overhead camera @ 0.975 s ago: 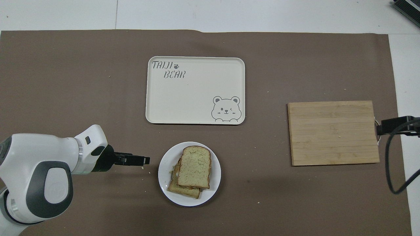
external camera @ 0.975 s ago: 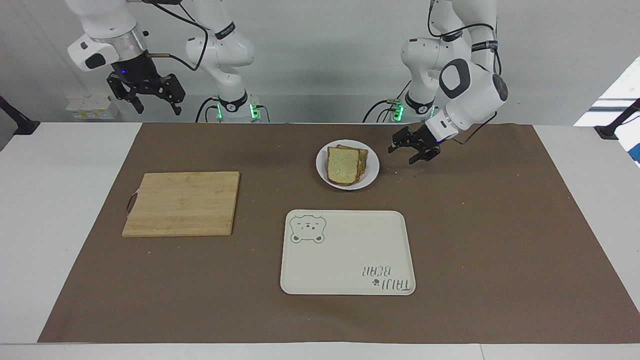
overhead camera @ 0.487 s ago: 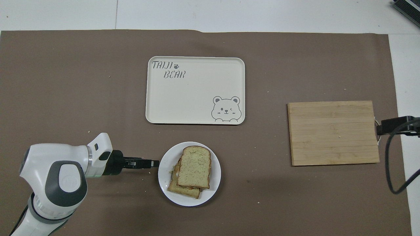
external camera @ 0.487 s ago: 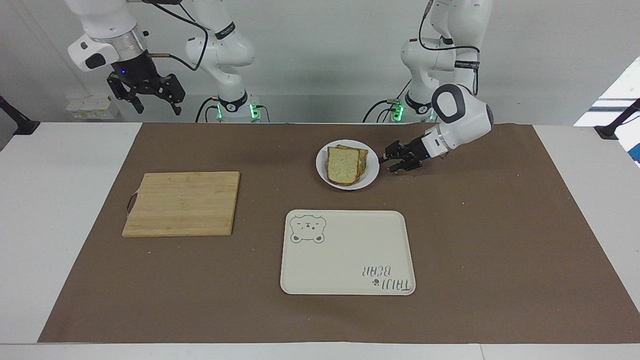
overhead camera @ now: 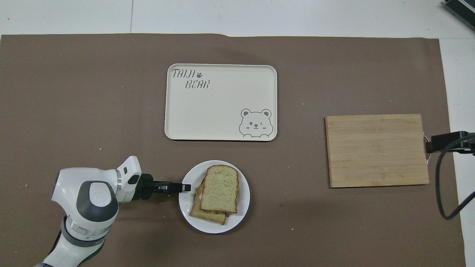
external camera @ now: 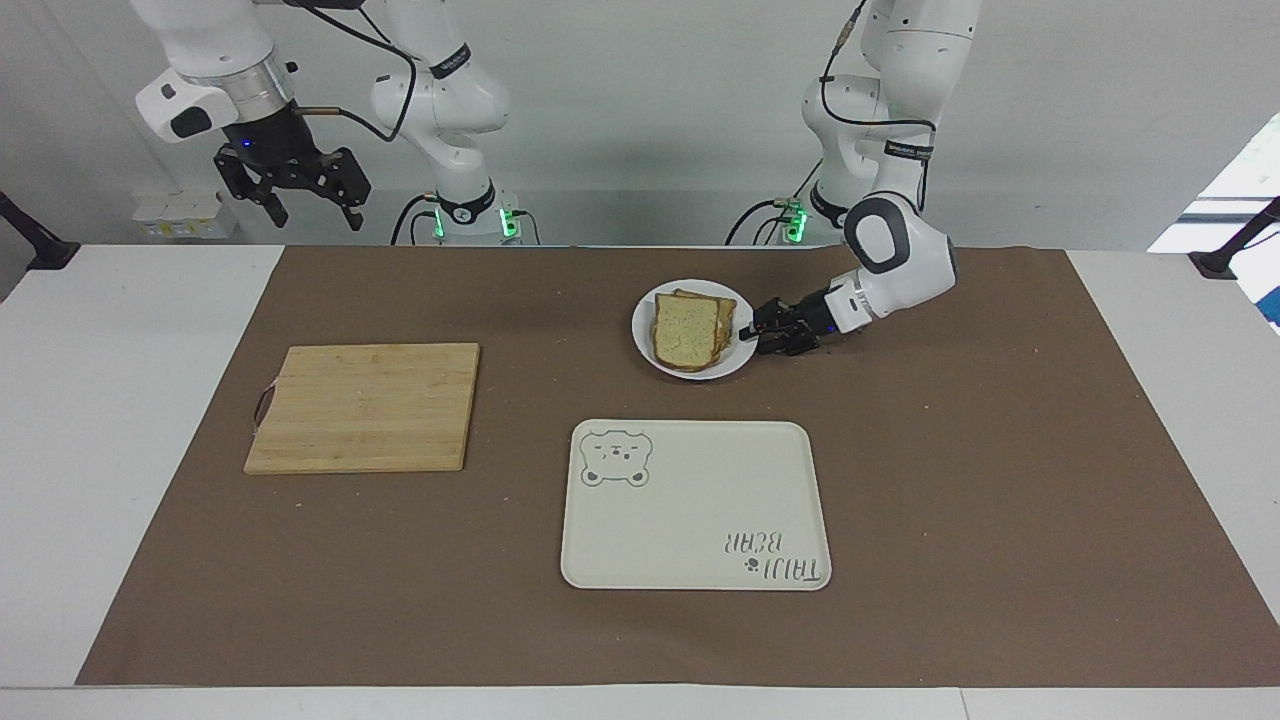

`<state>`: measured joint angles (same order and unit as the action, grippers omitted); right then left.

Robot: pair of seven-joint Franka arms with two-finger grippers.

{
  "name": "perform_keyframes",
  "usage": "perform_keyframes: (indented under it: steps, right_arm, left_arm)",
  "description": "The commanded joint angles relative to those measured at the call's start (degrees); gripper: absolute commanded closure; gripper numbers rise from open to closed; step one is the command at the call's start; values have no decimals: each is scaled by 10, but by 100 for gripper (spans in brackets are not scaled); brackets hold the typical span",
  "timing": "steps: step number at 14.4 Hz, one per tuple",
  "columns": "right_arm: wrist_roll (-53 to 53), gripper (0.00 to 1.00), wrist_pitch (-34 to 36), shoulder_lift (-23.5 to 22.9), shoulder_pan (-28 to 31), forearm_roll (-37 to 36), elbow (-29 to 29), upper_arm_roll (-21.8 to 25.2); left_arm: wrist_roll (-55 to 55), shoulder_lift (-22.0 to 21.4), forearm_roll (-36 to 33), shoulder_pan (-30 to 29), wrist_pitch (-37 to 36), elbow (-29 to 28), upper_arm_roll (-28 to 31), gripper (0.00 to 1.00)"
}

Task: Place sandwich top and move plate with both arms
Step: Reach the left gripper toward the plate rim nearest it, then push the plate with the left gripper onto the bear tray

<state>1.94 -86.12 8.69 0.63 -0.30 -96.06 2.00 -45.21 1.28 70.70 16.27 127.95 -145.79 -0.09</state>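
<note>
Black left tool (external camera: pixel 752 333) tips overlap plate (external camera: pixel 660 366) rim, grip unclear.

Left gripper (external camera: pixel 752 335) reaches low and slanted downward; right gripper (external camera: pixel 300 205) waits raised, fingers (external camera: pixel 352 210) spread.

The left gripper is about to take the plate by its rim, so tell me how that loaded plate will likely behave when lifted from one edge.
The plate looks rigid and glossy, so its thin rim may slip in the left gripper. Held at one edge only, it would probably tilt. The sandwich top lies loose and askew on the slices beneath, so it could slide off.
</note>
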Motion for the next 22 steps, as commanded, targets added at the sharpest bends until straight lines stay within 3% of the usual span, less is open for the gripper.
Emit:
perform_keyframes:
  steps: [1, 2, 4, 13, 17, 20, 22]
  right_arm:
    - [-2, 0, -5, 13, 6, -5, -15, -3]
    - [-3, 0, -5, 13, 7, -5, -14, -3]
    - [-2, 0, -5, 13, 7, -5, -14, -3]
    - [-4, 0, -2, 13, 8, -5, -14, -2]
    - [-7, 0, -3, 13, 8, -5, -14, -2]
    - [-7, 0, -3, 13, 8, -5, -14, -2]
    - [-7, 0, -3, 13, 8, -5, -14, -2]
  left_arm:
    - [-15, -8, 13, 3, -37, -9, 7, 63]
    - [-15, -8, 13, 3, -45, -9, 7, 69]
    - [-15, -15, 13, 2, -65, -13, 8, 100]
    - [-10, -4, 15, -60, -117, 21, 10, 100]
    - [19, 24, 21, -105, -153, 92, 9, 100]
    - [56, 84, 37, -109, -143, 187, 9, 100]
    - [66, 113, 88, -101, -104, 227, 8, 100]
